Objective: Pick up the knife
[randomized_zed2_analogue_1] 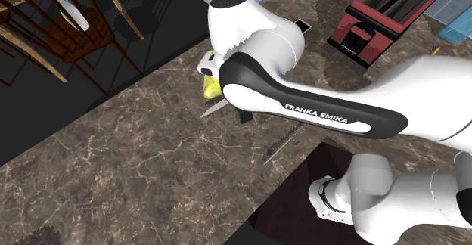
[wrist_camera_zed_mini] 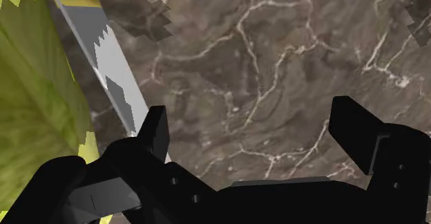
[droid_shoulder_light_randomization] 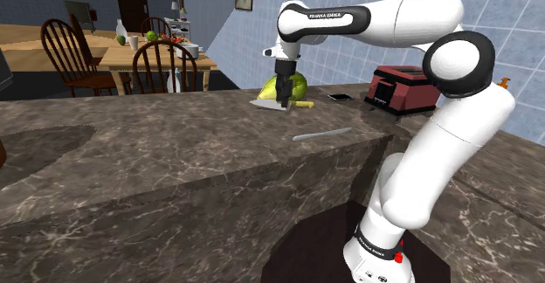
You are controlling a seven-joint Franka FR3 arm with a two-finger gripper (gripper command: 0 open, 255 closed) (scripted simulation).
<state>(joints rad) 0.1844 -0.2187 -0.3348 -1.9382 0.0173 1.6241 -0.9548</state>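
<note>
Tool (wrist_camera_zed_mini: 252, 129) open: fingers (wrist_camera_zed_mini: 155, 129) stand well apart w/ nothing between them but bare marbled surface (wrist_camera_zed_mini: 276, 57). It hangs low over the knife (droid_shoulder_light_randomization: 265, 103) at the far part of the surface, a green leafy vegetable (droid_shoulder_light_randomization: 295, 84) just behind.

Knife lies flat, grey blade toward the shoulder view's left, yellow handle (droid_shoulder_light_randomization: 303, 105) toward its right. In the wrist view the blade (wrist_camera_zed_mini: 114, 70) runs just outside one finger, i.e. not inside the gap.

Step in hand, as judged: final alignment before closing. To do it well:
- Shift sideways toward the vegetable until the knife sits centred btwn the fingers, jaws across its narrow width.
- Descend until the tips almost meet the surface, then close.
- A thin flat blade gives little to bite on, so the handle is prob. the better hold.
- Avoid catching the leaf.

Hard to make out:
- In the second exterior view the arm covers most of the knife, leaving the blade tip (randomized_zed2_analogue_1: 214, 109).
- Whether the finger touches the blade cannot be told.
- The handle is largely cut off in the wrist view.
- A thin grey strip (droid_shoulder_light_randomization: 321, 134) lies nearer on the surface, apart from the knife; identity unclear.
</note>
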